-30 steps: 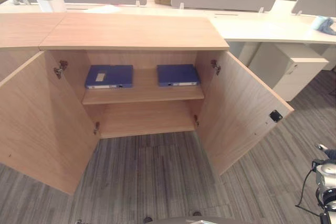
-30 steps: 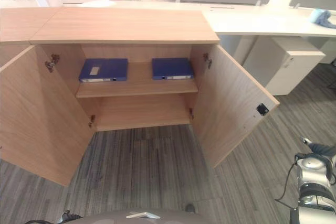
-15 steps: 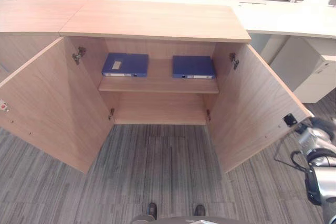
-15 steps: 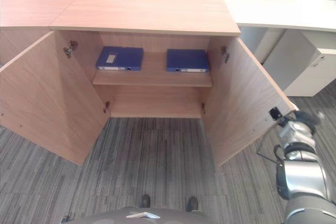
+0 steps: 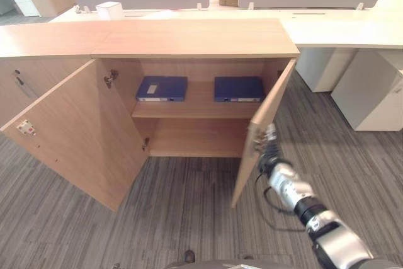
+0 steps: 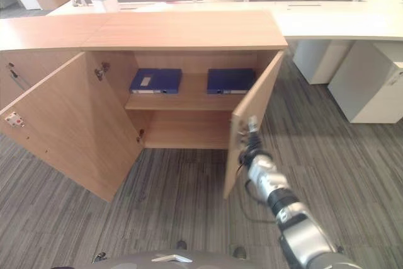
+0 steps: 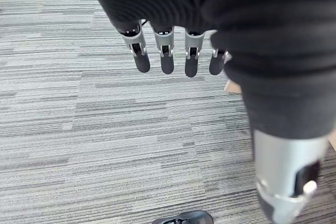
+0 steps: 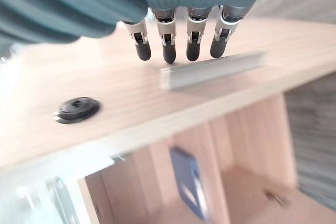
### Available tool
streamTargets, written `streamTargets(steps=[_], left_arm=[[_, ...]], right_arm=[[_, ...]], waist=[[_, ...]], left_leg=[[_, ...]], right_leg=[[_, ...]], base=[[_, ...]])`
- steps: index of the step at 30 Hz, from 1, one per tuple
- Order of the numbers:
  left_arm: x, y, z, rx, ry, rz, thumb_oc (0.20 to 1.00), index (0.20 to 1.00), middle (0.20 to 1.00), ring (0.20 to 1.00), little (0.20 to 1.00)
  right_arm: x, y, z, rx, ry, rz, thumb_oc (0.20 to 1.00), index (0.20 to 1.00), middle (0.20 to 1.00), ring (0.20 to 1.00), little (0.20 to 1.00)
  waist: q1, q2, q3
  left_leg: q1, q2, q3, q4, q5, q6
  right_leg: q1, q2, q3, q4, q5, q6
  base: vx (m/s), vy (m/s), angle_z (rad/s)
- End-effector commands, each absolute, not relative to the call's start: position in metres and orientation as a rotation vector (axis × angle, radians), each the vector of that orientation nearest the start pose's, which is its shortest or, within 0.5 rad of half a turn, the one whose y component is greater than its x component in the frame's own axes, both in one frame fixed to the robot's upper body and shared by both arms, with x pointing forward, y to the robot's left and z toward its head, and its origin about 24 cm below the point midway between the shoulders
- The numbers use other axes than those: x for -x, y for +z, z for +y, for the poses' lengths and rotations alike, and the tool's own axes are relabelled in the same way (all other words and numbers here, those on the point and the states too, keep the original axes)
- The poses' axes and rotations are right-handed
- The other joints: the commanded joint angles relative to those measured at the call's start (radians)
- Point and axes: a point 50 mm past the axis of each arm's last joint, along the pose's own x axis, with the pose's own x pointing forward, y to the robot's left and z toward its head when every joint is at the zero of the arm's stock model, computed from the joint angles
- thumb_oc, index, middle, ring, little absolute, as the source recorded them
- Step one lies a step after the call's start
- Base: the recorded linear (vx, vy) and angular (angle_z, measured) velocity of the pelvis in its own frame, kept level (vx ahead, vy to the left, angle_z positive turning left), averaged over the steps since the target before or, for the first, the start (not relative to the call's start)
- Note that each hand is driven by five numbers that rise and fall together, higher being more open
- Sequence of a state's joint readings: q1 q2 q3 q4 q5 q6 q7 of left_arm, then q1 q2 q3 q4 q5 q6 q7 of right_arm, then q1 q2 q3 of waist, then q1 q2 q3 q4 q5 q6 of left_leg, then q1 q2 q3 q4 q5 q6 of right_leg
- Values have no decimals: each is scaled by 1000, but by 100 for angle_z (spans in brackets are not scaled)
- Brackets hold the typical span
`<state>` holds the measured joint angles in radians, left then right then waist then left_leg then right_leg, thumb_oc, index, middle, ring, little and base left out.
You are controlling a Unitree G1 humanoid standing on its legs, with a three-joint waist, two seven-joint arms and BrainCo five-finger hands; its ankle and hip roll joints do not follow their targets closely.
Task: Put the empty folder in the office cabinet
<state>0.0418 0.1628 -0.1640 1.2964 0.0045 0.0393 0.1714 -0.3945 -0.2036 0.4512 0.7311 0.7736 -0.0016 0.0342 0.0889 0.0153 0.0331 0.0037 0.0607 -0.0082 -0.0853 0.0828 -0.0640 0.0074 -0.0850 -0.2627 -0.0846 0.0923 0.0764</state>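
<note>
Right door (image 5: pixel 263 127) half-shut (right hand (image 8: pixel 178 45) outside)

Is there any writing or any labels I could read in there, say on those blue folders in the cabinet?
None can be read.
Left blue folder: a pale label on top and a white spine strip, too small to read.
Right blue folder: a white spine strip, too small to read.
White box on the desk behind: no legible print.
</note>
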Motion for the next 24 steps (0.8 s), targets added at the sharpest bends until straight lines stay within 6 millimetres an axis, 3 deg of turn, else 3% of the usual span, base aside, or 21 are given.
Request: streamTargets(steps=[1,2,4,8,9,10,11,12,13,14,15,16,17,18,19,20,21,22,23,24], left_arm=[[-62,-167,239,-431,152,1368,1000,1000,1000,1000,1000],[-62,-167,239,-431,152,1368,1000,1000,1000,1000,1000],[-59,-168,237,-416,151,1374,1000,1000,1000,1000,1000],[-59,-168,237,-411,150,1373,1000,1000,1000,1000,1000],[-55,-169,236,-401,155,1383,1000,1000,1000,1000,1000],[-56,-169,236,-401,155,1383,1000,1000,1000,1000,1000],[-56,-169,236,-392,163,1383,1000,1000,1000,1000,1000],[-56,-169,236,-393,163,1383,1000,1000,1000,1000,1000],[-56,-169,236,-391,168,1382,1000,1000,1000,1000,1000],[-57,-168,236,-387,182,1377,1000,1000,1000,1000,1000],[-58,-168,236,-388,181,1376,1000,1000,1000,1000,1000],[-59,-168,238,-387,201,1368,1000,1000,1000,1000,1000],[-62,-166,243,-385,248,1346,1000,1000,1000,1000,1000],[-62,-166,243,-385,247,1346,1000,1000,1000,1000,1000],[-66,-164,248,-389,287,1321,1000,1000,1000,1000,1000],[-74,-159,258,-394,351,1273,1000,1000,1000,1000,1000],[-74,-159,258,-395,350,1272,1000,1000,1000,1000,1000],[-90,-152,265,-400,393,1208,1000,1000,1000,1000,1000],[-106,-144,274,-386,451,1125,1000,1000,1000,1000,1000],[-106,-144,273,-385,451,1125,1000,1000,1000,1000,1000]], right_arm=[[-299,-6,-78,-372,451,384,1000,1000,1000,1000,1000],[-299,-6,-78,-372,451,384,1000,1000,1000,1000,1000],[-276,-26,-84,-353,476,443,1000,1000,1000,1000,1000],[-268,-40,-93,-353,428,488,1000,1000,1000,1000,1000],[-254,-65,-112,-339,315,584,1000,1000,1000,1000,1000],[-254,-65,-112,-339,315,584,1000,1000,1000,1000,1000],[-235,-93,-143,-254,147,707,1000,1000,1000,1000,1000],[-235,-93,-143,-254,147,706,1000,1000,1000,1000,1000],[-220,-109,-158,-181,71,792,1000,1000,1000,1000,1000],[-188,-133,-189,-56,-95,958,1000,1000,1000,1000,1000],[-188,-133,-189,-57,-95,957,1000,1000,1000,1000,1000],[-173,-141,-203,3,-165,1031,1000,1000,1000,1000,1000],[-143,-150,-229,112,-285,1161,1000,1000,1000,1000,1000],[-144,-150,-229,112,-285,1161,1000,1000,1000,1000,1000],[-124,-152,-247,167,-365,1234,1000,1000,1000,1000,1000],[-100,-151,-270,191,-493,1312,1000,1000,1000,1000,1000],[-100,-151,-270,190,-493,1311,1000,1000,1000,1000,1000],[-88,-149,-285,179,-587,1333,1000,1000,1000,1000,1000],[-72,-144,-303,188,-673,1381,1000,1000,1000,1000,1000],[-72,-144,-303,188,-673,1380,1000,1000,1000,1000,1000]], waist=[[16,-77,24],[16,-77,24],[1,-77,26],[-5,-78,25],[-14,-77,23],[-14,-77,24],[-22,-77,20],[-21,-77,20],[-24,-77,19],[-30,-76,11],[-30,-76,13],[-31,-75,10],[-34,-69,9],[-34,-69,10],[-34,-65,16],[-40,-68,35],[-40,-68,35],[-43,-74,74],[-60,-78,102],[-59,-77,103]], left_leg=[[-5,-26,23,-2,-99,-17],[-5,-26,23,-2,-99,-17],[-7,-21,27,-2,-99,-20],[-6,-19,29,-2,-99,-21],[-5,-16,29,-2,-99,-20],[-5,-16,29,-2,-99,-21],[-4,-14,28,-2,-99,-20],[-4,-14,28,-2,-99,-20],[-1,-14,26,-2,-100,-19],[0,-14,22,-2,-102,-18],[1,-14,22,-2,-102,-18],[4,-14,17,-2,-104,-17],[8,-12,9,-2,-104,-16],[9,-12,8,-2,-105,-16],[20,-13,-2,-2,-112,-12],[-7,-17,-6,69,-123,-11],[-12,-18,-8,79,-128,-11],[-76,-17,12,182,-148,-29],[-125,31,74,247,-138,-49],[-127,33,74,253,-141,-50]], right_leg=[[5,-86,18,-3,-65,63],[5,-86,18,-3,-65,63],[2,-84,21,0,-71,63],[2,-84,22,1,-73,62],[4,-83,22,2,-75,62],[4,-83,22,2,-75,62],[5,-84,18,3,-75,61],[6,-83,18,3,-75,60],[9,-82,18,4,-76,60],[14,-83,11,6,-81,59],[15,-82,11,6,-81,59],[21,-83,6,8,-85,59],[27,-82,1,15,-93,60],[28,-82,1,15,-94,60],[35,-81,5,25,-103,58],[32,-89,11,52,-120,54],[31,-90,9,54,-122,54],[30,-106,1,76,-134,45],[15,-133,-19,85,-124,52],[15,-131,-18,86,-124,51]], base=[[-15,-13,13],[-25,-15,13],[-12,-9,3],[-8,-9,-3],[-17,-23,-9],[-28,-41,-5],[-11,-19,-4],[0,0,0],[7,-37,-3],[7,-37,0],[22,-43,3],[31,-41,2],[31,-41,3],[33,-36,2],[0,0,0],[0,0,0],[-133,-9,16],[-215,126,22],[-214,124,33],[-93,185,60]])
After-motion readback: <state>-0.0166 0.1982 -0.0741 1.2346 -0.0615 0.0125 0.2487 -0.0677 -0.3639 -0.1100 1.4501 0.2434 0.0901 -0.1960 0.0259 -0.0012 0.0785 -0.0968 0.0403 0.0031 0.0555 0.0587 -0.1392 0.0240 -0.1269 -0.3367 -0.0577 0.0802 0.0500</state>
